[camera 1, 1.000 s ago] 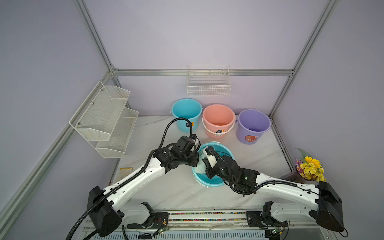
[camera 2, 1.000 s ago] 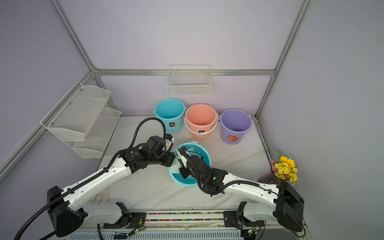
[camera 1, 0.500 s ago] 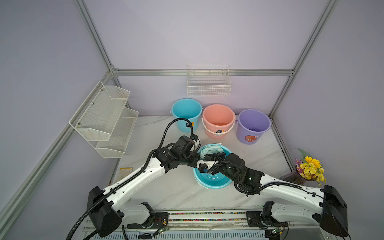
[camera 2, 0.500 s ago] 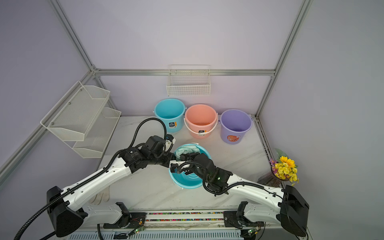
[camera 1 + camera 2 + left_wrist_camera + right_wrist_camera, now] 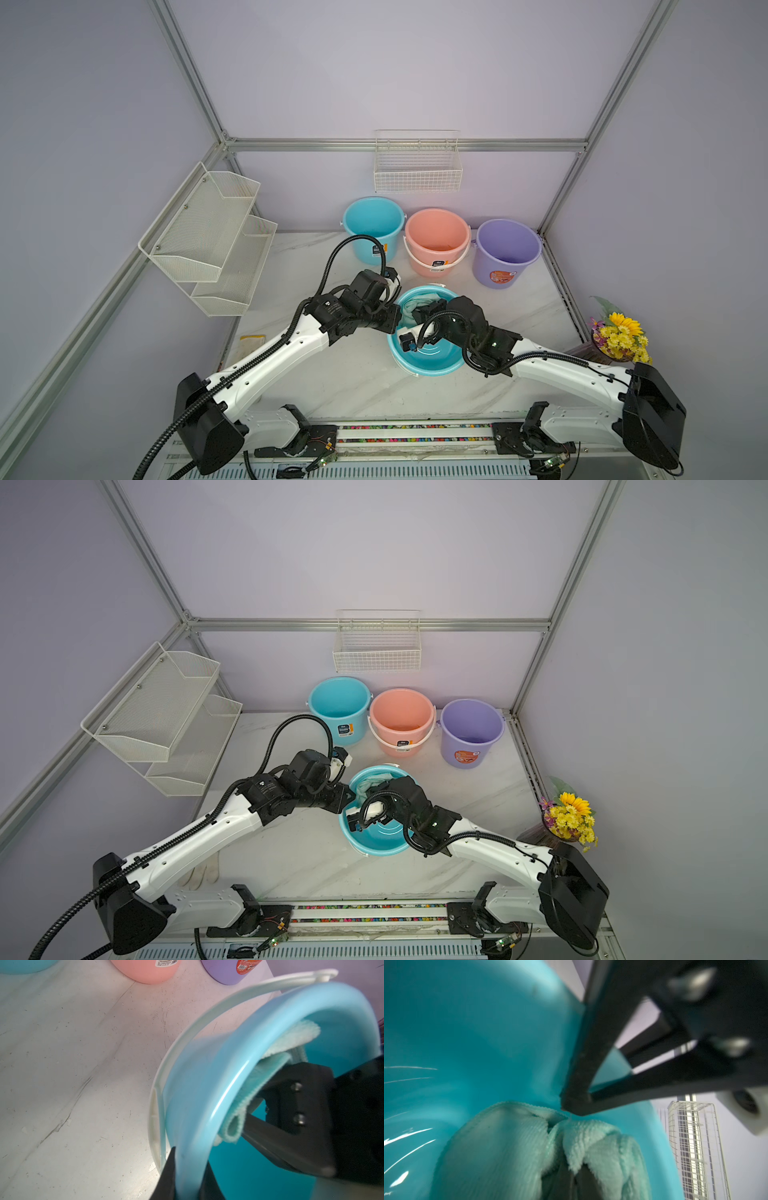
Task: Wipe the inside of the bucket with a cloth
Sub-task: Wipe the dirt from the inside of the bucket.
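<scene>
Cloth [image 5: 508, 1147]: pinched in your right pincer [image 5: 571, 1180], bunched against the inner wall of the bucket [image 5: 207, 1076], just beside the rim your left pincer [image 5: 190, 1178] clamps.

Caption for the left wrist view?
Left gripper clamps bucket rim; right gripper presses mint cloth against inner wall.

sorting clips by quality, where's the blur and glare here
Right wrist view: left gripper out of focus, white glare streaks on the teal bucket wall, mint cloth sharper. Left wrist view: bucket rim soft with one bright streak, marble table crisp. Both top views: sharp, evenly lit.
</scene>
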Controlling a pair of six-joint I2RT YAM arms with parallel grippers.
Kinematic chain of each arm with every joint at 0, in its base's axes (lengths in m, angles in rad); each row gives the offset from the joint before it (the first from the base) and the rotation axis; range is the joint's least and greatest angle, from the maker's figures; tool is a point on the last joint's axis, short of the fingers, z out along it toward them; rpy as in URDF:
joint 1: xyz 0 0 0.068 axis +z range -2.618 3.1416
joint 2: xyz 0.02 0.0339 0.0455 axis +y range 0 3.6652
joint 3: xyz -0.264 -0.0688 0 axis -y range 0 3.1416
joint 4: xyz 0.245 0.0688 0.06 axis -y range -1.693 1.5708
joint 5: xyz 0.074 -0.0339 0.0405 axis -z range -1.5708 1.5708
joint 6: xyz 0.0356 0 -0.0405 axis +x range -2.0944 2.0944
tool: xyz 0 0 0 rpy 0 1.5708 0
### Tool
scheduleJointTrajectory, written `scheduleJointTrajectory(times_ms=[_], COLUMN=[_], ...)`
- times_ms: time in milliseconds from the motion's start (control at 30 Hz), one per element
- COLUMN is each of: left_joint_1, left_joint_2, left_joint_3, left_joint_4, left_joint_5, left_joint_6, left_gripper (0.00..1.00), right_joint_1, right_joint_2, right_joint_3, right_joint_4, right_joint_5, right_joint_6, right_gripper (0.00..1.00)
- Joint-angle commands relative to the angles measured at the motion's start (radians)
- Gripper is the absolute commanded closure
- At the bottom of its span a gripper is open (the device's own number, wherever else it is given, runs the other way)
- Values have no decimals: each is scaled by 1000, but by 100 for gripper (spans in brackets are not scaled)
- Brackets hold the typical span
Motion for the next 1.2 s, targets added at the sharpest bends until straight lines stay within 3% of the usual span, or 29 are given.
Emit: scheduleJointTrajectory(times_ms=[0, 600, 867, 1167], left_joint_1=[-10, -10, -10, -10], left_joint_2=[-40, -57, -56, -50], left_joint_3=[48, 32, 20, 16], left_joint_4=[49, 59, 60, 61], left_joint_5=[115, 118, 88, 78], left_joint_6=[39, 39, 33, 30], left_gripper=[100, 100, 100, 100], right_joint_1=[-11, -54, -54, -41], right_joint_2=[46, 280, 196, 3], right_joint_3=[40, 112, 151, 189], right_joint_4=[-27, -291, -382, -364], right_joint_5=[-15, -139, -123, -67], right_joint_6=[-66, 3, 10, -79], right_gripper=[100, 100, 100, 100])
